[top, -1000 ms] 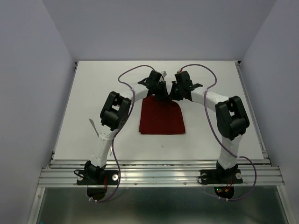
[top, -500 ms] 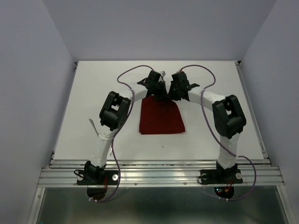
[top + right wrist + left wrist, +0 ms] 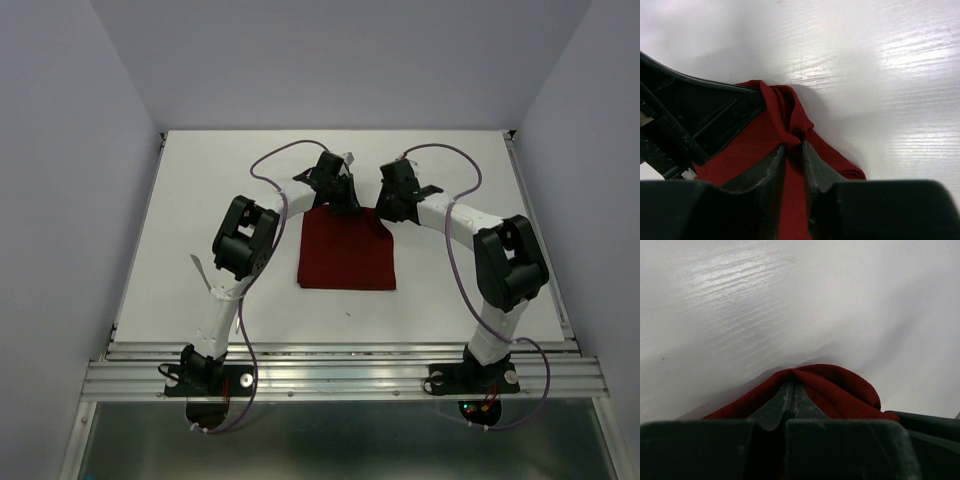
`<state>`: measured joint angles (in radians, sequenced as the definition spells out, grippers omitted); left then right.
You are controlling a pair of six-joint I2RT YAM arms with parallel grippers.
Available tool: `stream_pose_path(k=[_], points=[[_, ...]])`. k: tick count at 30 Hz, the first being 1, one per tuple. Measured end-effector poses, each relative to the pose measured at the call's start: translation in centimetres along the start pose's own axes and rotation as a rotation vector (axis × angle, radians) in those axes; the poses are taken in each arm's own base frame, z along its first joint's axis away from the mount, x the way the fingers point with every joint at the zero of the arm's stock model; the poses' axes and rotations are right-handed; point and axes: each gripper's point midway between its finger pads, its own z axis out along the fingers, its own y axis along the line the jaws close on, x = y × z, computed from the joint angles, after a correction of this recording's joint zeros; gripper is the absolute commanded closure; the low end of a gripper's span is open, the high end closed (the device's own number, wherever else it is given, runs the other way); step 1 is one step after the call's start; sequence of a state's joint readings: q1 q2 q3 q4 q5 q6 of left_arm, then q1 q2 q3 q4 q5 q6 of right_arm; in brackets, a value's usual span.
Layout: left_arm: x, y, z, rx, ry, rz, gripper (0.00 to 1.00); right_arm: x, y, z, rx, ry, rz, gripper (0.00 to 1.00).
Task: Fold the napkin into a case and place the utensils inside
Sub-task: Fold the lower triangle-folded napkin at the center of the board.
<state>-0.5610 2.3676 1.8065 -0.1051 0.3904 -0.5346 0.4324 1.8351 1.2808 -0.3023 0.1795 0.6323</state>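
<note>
On the left side of the white bench point(image 3: 200, 200) there is wide bare surface between the raised side rail and the napkin point(image 3: 347, 255). The napkin lies flat near the middle as a dark red, roughly square piece, its near edge straight and well back from the arm bases. The left arm reaches forward with its elbow bent high. Its left gripper point(image 3: 343, 203) points down at the napkin's far edge, a little right of its middle.

The left wrist view adds what the overhead cannot: the jaws are pressed together on a raised ridge of cloth point(image 3: 840, 390), pinching it at the tips point(image 3: 791, 385).

The right arm mirrors this pose, and the right gripper point(image 3: 388, 210) sits at the far right corner, just beside the left one. From the right wrist, its fingers point(image 3: 772, 167) stand narrowly apart, with red cloth showing in the gap and a crumpled fold bunched at the tips point(image 3: 792, 146). Bare bench extends beyond them to the right.
</note>
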Motion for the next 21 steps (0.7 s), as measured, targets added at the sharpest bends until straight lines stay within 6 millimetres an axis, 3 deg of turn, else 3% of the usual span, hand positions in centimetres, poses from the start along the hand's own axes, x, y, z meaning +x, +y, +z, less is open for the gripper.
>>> stream_pose_path(k=[2,6,8,9,10,13,15,17,18,21], points=[[0.0,0.0,0.0,0.000,0.000,0.000,1.00,0.1,0.1,0.0,-0.001,0.001,-0.002,0.86],[0.0,0.0,0.0,0.000,0.000,-0.001,1.00,1.1,0.0,0.1,0.002,0.011,-0.008,0.84],[0.0,0.0,0.0,0.000,0.000,-0.001,1.00,1.6,0.1,0.1,0.004,0.010,-0.010,0.70],[0.0,0.0,0.0,0.000,0.000,-0.001,1.00,1.6,0.0,0.0,0.005,0.004,-0.009,0.54],[0.0,0.0,0.0,0.000,0.000,-0.001,1.00,1.7,0.1,-0.3,0.000,-0.007,-0.009,0.50],[0.0,0.0,0.0,0.000,0.000,-0.001,1.00,1.4,-0.2,-1.8,-0.001,-0.039,-0.003,0.45],[0.0,0.0,0.0,0.000,0.000,-0.001,1.00,0.2,0.3,-3.0,-0.019,-0.082,0.004,0.46],[0.0,0.0,0.0,0.001,0.000,-0.001,1.00,-0.9,0.8,-3.9,-0.037,-0.122,0.013,0.55],[0.0,0.0,0.0,0.000,0.000,-0.001,1.00,-1.7,1.2,-4.4,-0.052,-0.149,0.018,0.73],[0.0,0.0,0.0,0.000,0.000,-0.001,1.00,-2.0,1.6,-4.5,-0.071,-0.160,0.015,0.99]])
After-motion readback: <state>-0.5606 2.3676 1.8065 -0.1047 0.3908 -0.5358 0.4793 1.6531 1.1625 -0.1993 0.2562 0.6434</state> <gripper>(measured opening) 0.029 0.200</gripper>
